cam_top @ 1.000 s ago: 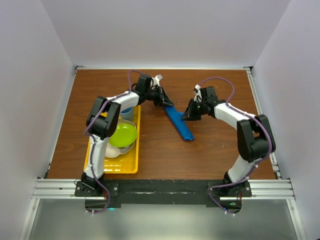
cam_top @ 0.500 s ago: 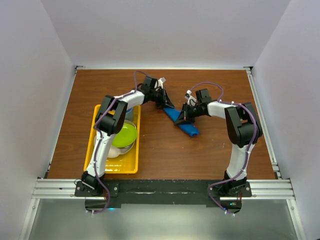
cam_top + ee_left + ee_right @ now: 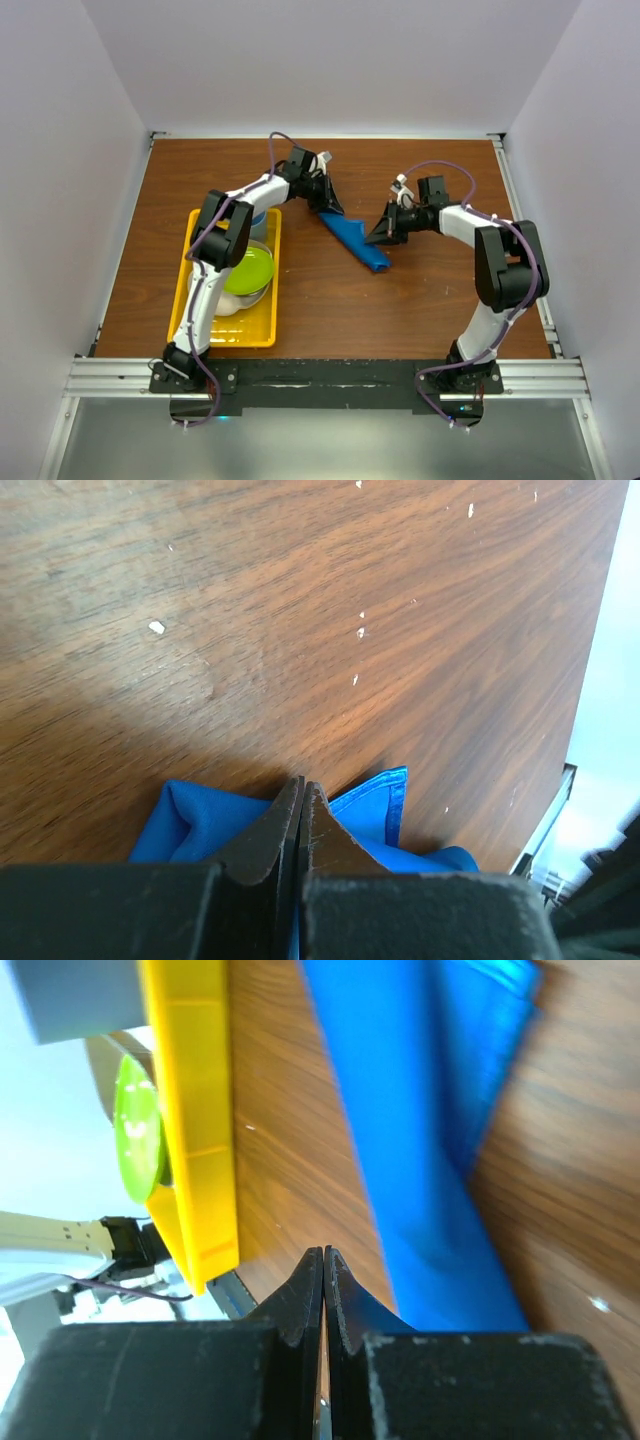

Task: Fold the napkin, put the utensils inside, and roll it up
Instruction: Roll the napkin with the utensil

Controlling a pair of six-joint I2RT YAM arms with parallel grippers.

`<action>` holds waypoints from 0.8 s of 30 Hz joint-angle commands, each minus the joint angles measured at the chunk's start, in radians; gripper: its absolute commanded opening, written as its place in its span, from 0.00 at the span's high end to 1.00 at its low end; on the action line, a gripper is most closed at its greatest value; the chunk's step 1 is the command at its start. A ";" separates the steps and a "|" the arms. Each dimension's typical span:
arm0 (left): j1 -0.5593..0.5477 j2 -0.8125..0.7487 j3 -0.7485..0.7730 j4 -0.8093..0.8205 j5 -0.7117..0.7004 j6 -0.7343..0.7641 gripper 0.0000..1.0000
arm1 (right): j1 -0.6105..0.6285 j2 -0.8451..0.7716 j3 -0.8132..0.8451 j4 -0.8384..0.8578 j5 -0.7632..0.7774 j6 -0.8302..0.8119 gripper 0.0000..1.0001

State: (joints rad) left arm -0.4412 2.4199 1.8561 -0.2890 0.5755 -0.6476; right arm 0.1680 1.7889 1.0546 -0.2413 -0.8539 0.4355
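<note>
The bright blue napkin [image 3: 356, 242] lies on the wooden table as a narrow folded strip running diagonally. My left gripper [image 3: 334, 207] is shut, its tips [image 3: 302, 782] down on the strip's far end, with blue napkin [image 3: 375, 805] showing on both sides of the jaws. My right gripper [image 3: 375, 239] is shut and empty. It hovers low over bare wood just off the strip's right edge; in the right wrist view the gripper [image 3: 322, 1250] sits beside the napkin [image 3: 400, 1110]. The utensils show in no view.
A yellow tray [image 3: 256, 336] stands at the left and holds a green bowl [image 3: 247, 268] and a blue cup [image 3: 256, 222] partly under the left arm. The tray's edge [image 3: 190, 1110] and bowl [image 3: 135, 1125] also show past the right fingers. White walls enclose the table.
My right gripper pushed left against the napkin, then drew back to the right. The napkin's near end shifted slightly and the strip looks about as long as before. The left gripper stayed on the far end.
</note>
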 commanded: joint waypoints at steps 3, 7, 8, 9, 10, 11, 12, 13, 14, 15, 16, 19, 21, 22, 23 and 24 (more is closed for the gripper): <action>-0.005 -0.102 0.071 -0.032 0.020 -0.003 0.96 | -0.001 0.040 -0.102 0.042 -0.031 -0.023 1.00; -0.010 -0.142 0.043 -0.010 0.060 -0.032 0.93 | -0.001 -0.003 -0.094 -0.013 -0.014 -0.050 1.00; -0.008 -0.148 0.028 0.007 0.072 -0.038 0.93 | -0.001 -0.014 -0.084 -0.032 -0.011 -0.056 1.00; -0.007 -0.166 0.011 0.014 0.073 -0.046 0.93 | -0.001 -0.022 -0.071 -0.050 -0.004 -0.073 1.00; -0.008 -0.174 -0.026 0.023 0.066 -0.046 0.93 | -0.002 -0.038 -0.058 -0.079 0.007 -0.076 1.00; -0.008 -0.179 -0.040 0.027 0.057 -0.041 0.93 | -0.001 -0.048 -0.056 -0.082 0.016 -0.080 1.00; -0.004 -0.182 -0.069 0.027 0.049 -0.031 0.93 | -0.002 -0.052 -0.059 -0.087 0.041 -0.087 1.00; 0.001 -0.180 -0.080 0.024 0.046 -0.026 0.94 | -0.004 -0.052 -0.065 -0.090 0.053 -0.090 1.00; 0.005 -0.177 -0.090 0.028 0.050 -0.018 0.94 | -0.004 -0.048 -0.070 -0.096 0.062 -0.098 1.00; 0.013 -0.174 -0.107 0.028 0.046 -0.009 0.94 | -0.005 -0.040 -0.076 -0.104 0.088 -0.112 1.00; 0.015 -0.173 -0.110 0.021 0.018 0.003 0.94 | -0.005 -0.030 -0.077 -0.107 0.099 -0.118 1.00; 0.022 -0.125 -0.065 -0.042 -0.005 0.066 0.94 | -0.004 -0.020 -0.062 -0.122 0.130 -0.141 1.00; 0.025 -0.085 -0.020 -0.071 -0.012 0.106 0.94 | -0.005 -0.014 -0.027 -0.156 0.141 -0.161 1.00; 0.027 -0.078 -0.008 -0.093 -0.020 0.115 0.94 | -0.004 -0.013 -0.013 -0.168 0.153 -0.167 1.00; 0.027 -0.071 0.001 -0.099 -0.025 0.132 0.94 | -0.004 -0.007 0.002 -0.183 0.159 -0.184 1.00; 0.027 -0.070 0.020 -0.107 -0.031 0.138 0.94 | -0.005 -0.003 0.039 -0.225 0.161 -0.195 1.00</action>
State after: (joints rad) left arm -0.4252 2.3257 1.7981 -0.3454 0.5735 -0.5953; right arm 0.1646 1.7813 0.9878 -0.3786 -0.7376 0.3115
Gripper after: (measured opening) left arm 0.063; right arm 0.007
